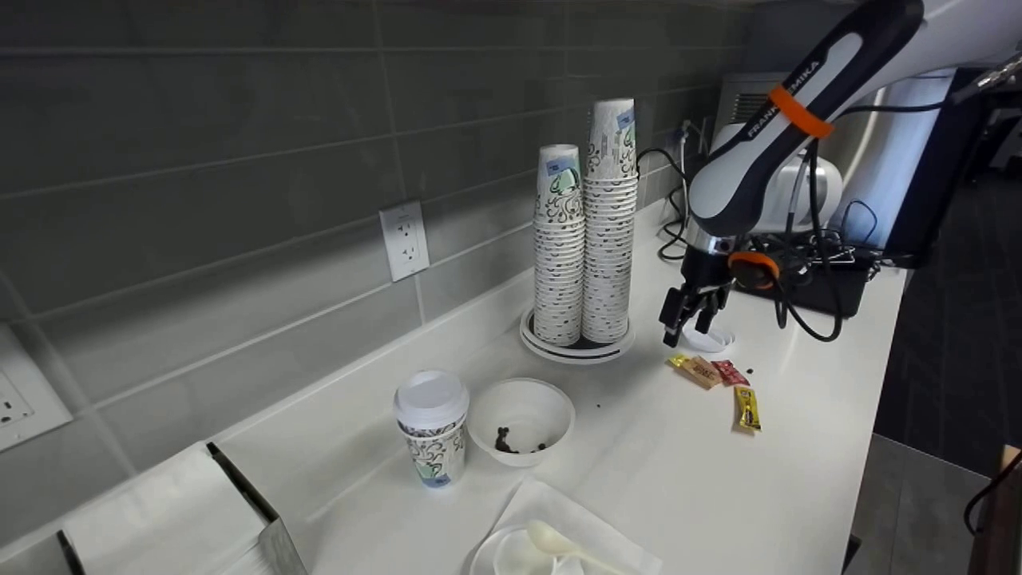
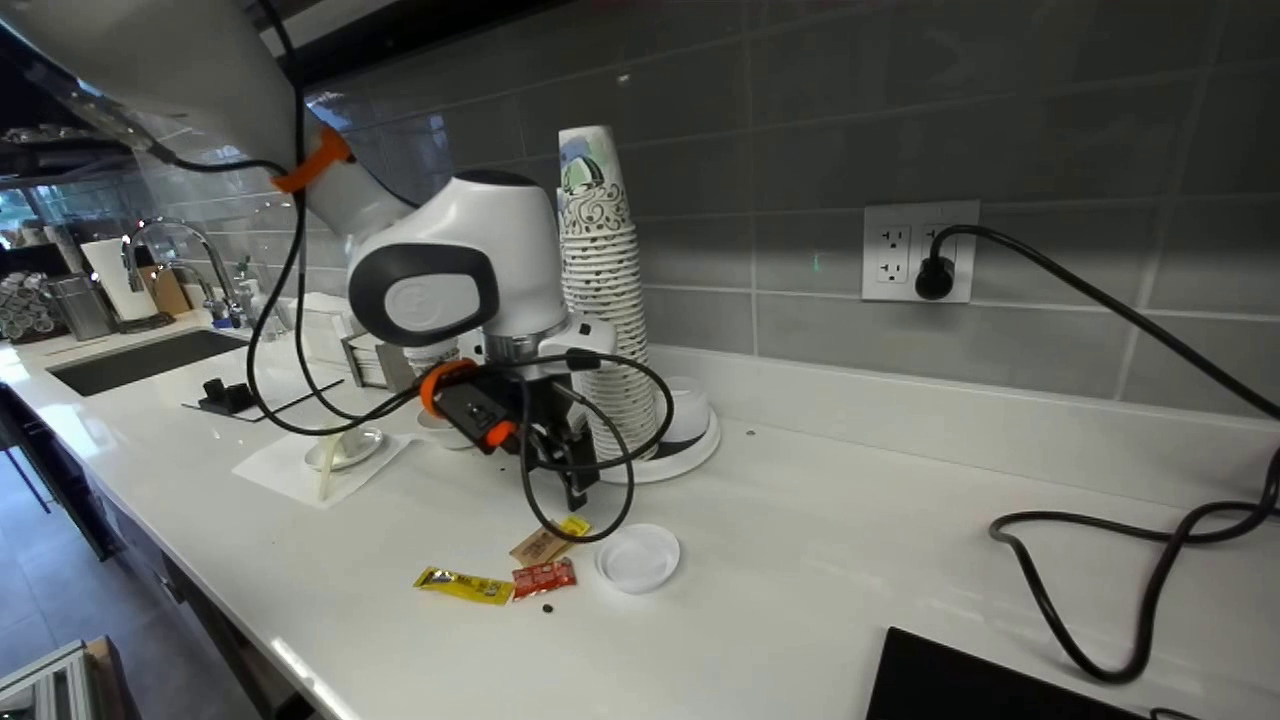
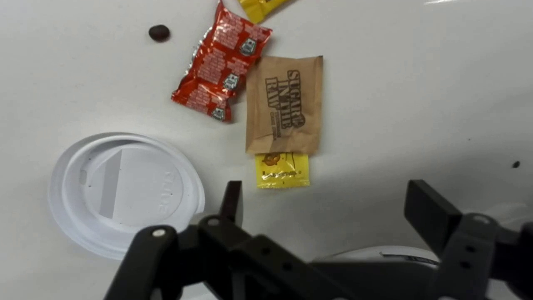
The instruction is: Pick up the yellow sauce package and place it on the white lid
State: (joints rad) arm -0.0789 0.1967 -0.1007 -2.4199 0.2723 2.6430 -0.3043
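The long white counter (image 1: 679, 499), smooth and hard-looking, carried two tall round stacks of white patterned paper cups (image 1: 610, 255), to be steered clear of. Near those stacks the black jointed fingers (image 3: 431, 214) hung above the counter, spread wide with nothing held between them. The round white plastic lid (image 3: 133, 187) lay near the stacks too, its raised rim circling a shallow recess. Farther from the stacks than the lid rested the slim oblong yellow foil-like sauce package (image 2: 463, 585), uncovered, but the less likely target. The step in hand was presumably the approach, calling for only a small shift to line up with the yellow sachet under the brown packet, then a straight descent and a gentle pinch. Stackward of the slim package lay the flat brown paper sugar packet (image 3: 285, 104) and, just beside the package, the small rectangular glossy red foil sachet (image 3: 220, 64), easily nudged. That second yellow sachet (image 3: 282, 171), flat and glossy, peeped from under the brown packet's stackward end, the likelier target.
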